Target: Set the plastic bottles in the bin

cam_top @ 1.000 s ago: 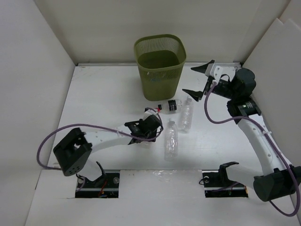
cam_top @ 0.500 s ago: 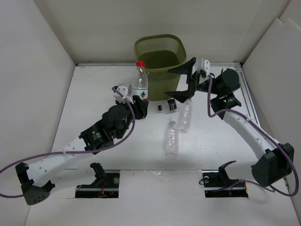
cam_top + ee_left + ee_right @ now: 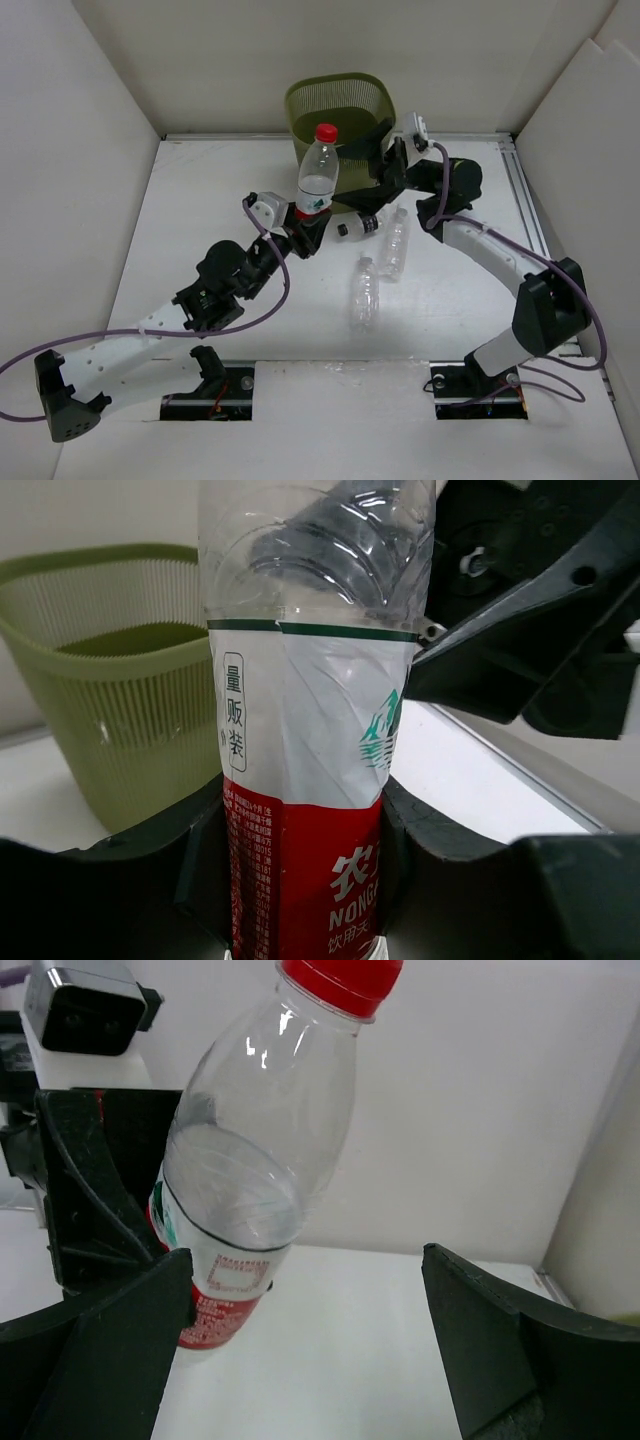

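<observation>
My left gripper [image 3: 306, 218] is clenching the red-capped bottle [image 3: 318, 172] by its labelled lower body - upright, just before the olive mesh bin [image 3: 340, 82]. I am judging it empty, light, thin-walled and crushable; the film label is aiding grip. My right gripper [image 3: 372, 172] is gaping, empty.

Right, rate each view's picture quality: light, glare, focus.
Top external: even soft light, faint shadows, all sharp. Left wrist: the red-capped bottle fills the frame, white glints on its clear upper part; the olive mesh bin behind is readable. Right wrist: small glints on the bottle's shoulder; the right gripper is dark, little detail.
</observation>
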Tool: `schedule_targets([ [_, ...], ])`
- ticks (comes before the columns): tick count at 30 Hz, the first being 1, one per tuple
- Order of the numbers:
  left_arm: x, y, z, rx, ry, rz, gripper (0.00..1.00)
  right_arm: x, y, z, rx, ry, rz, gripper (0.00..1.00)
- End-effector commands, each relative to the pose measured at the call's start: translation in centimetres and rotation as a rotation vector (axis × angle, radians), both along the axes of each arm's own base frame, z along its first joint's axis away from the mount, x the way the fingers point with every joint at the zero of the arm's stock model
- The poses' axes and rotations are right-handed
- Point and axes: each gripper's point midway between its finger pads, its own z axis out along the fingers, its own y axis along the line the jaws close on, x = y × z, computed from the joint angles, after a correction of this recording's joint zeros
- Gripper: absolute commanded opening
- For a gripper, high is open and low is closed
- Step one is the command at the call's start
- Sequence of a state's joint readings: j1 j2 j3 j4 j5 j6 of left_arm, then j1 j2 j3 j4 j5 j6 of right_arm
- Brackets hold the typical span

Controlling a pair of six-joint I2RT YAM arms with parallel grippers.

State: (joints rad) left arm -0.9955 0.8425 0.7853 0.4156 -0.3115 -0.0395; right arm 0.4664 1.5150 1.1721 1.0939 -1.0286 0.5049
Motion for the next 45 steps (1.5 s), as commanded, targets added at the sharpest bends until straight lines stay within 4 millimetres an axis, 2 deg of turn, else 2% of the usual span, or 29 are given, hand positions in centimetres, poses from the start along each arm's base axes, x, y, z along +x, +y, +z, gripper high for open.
schedule_targets([
  [1, -1.5, -1.1, 3.5, -0.046, -0.128, -0.099, 0.0, -3.3, 0.2, 4.5, 0.12, -0.124, 0.09, 1.0],
  [6, -1.5, -2.3, 2.6, -0.024, -0.126, -0.137, 0.0, -6.5, 1.8, 6.0, 0.22, -0.156, 0.248, 1.0],
  [10, -1.3, -2.6, 2.2, -0.022, -0.113, -0.139, 0.0, -7.2, 2.3, 6.0, 0.255, -0.136, 0.3, 1.0],
  [12, -1.1, -2.7, 1.9, -0.016, -0.105, -0.13, 0.0, -6.9, 2.9, 5.8, 0.248, -0.132, 0.296, 0.69],
  [14, -0.7, -2.7, 1.3, -0.003, -0.091, -0.116, 0.04, -6.6, 3.1, 5.7, 0.244, -0.134, 0.284, 0.18],
  [15, -0.5, -2.5, 1.4, -0.01, -0.077, -0.1, 0.16, -6.3, 3.3, 5.9, 0.235, -0.123, 0.277, 0.0],
  [16, -0.2, -2.1, 1.4, -0.013, -0.071, -0.072, 0.32, -6.0, 3.2, 5.9, 0.223, -0.133, 0.268, 0.0],
  [17, 0.1, -1.9, 1.2, -0.015, -0.055, -0.054, 0.91, -6.1, 3.1, 6.4, 0.226, -0.145, 0.262, 0.0],
  [18, 0.3, -1.7, 1.1, -0.03, -0.041, -0.035, 1.0, -5.9, 2.8, 7.2, 0.233, -0.173, 0.242, 0.0],
  [21, 1.2, -0.7, 0.0, -0.033, 0.02, 0.039, 1.0, -4.0, 2.4, 8.5, 0.186, -0.23, 0.17, 0.0],
  [22, 1.3, -0.6, -0.6, -0.038, 0.054, 0.048, 1.0, -2.2, 2.6, 8.4, 0.139, -0.173, 0.132, 0.0],
  [23, 1.4, -0.5, -1.5, -0.036, 0.08, 0.062, 1.0, -0.9, 1.5, 10.6, 0.146, -0.28, 0.057, 0.0],
  [24, 1.5, -0.4, -2.6, -0.035, 0.119, 0.071, 1.0, 1.7, 1.8, 9.6, 0.07, -0.21, 0.021, 0.0],
  [25, 1.5, -0.4, -3.0, -0.023, 0.126, 0.072, 1.0, 2.7, 1.2, 10.9, 0.087, -0.289, -0.023, 0.0],
  [26, 1.6, -0.3, -3.3, -0.044, 0.156, 0.085, 1.0, 6.0, 0.3, 10.2, 0.038, -0.223, -0.093, 0.0],
  [27, 1.6, -0.5, -4.4, -0.028, 0.183, 0.086, 1.0, 6.8, -0.5, 12.1, 0.051, -0.274, -0.126, 0.0],
  [28, 1.9, -0.7, -5.4, -0.012, 0.208, 0.096, 1.0, 8.2, -1.0, 12.2, 0.048, -0.275, -0.147, 0.0],
  [29, 2.0, -0.6, -6.5, 0.014, 0.236, 0.107, 1.0, 11.5, -0.9, 10.5, 0.041, -0.247, -0.177, 0.0],
  [31, 2.1, -1.0, -7.7, 0.02, 0.277, 0.108, 1.0, 15.1, -2.5, 11.3, 0.068, -0.256, -0.256, 0.0],
  [32, 2.2, -1.3, -8.8, 0.051, 0.309, 0.113, 1.0, 18.5, -2.3, 8.6, 0.054, -0.205, -0.279, 0.0],
  [33, 2.3, -1.6, -9.3, 0.059, 0.329, 0.115, 1.0, 19.9, -2.4, 7.8, 0.049, -0.186, -0.285, 0.01],
  [35, 2.6, -2.3, -10.9, 0.085, 0.389, 0.123, 1.0, 21.2, -2.5, 8.6, 0.063, -0.231, -0.297, 0.05],
  [36, 2.5, -2.6, -11.3, 0.107, 0.417, 0.118, 1.0, 23.7, -1.9, 5.5, 0.031, -0.167, -0.3, 0.07],
  [37, 2.5, -2.7, -11.7, 0.117, 0.443, 0.122, 1.0, 24.6, -1.7, 5.1, 0.029, -0.16, -0.311, 0.09],
  [38, 2.5, -3.2, -12.7, 0.125, 0.487, 0.118, 1.0, 25.0, -2.3, 6.1, 0.047, -0.176, -0.333, 0.12],
  [40, 2.2, -3.3, -13.5, 0.152, 0.542, 0.123, 1.0, 26.6, -2.7, 4.8, 0.044, -0.167, -0.357, 0.88],
  [41, 1.6, -3.5, -14.0, 0.16, 0.567, 0.108, 1.0, 26.3, -2.8, 5.4, 0.05, -0.181, -0.357, 1.0],
  [44, 0.6, -3.8, -14.6, 0.158, 0.649, 0.083, 1.0, 25.1, -3.9, 7.8, 0.06, -0.242, -0.381, 1.0],
  [45, 0.4, -4.0, -15.4, 0.172, 0.675, 0.076, 1.0, 25.5, -4.5, 7.1, 0.044, -0.222, -0.397, 1.0],
])
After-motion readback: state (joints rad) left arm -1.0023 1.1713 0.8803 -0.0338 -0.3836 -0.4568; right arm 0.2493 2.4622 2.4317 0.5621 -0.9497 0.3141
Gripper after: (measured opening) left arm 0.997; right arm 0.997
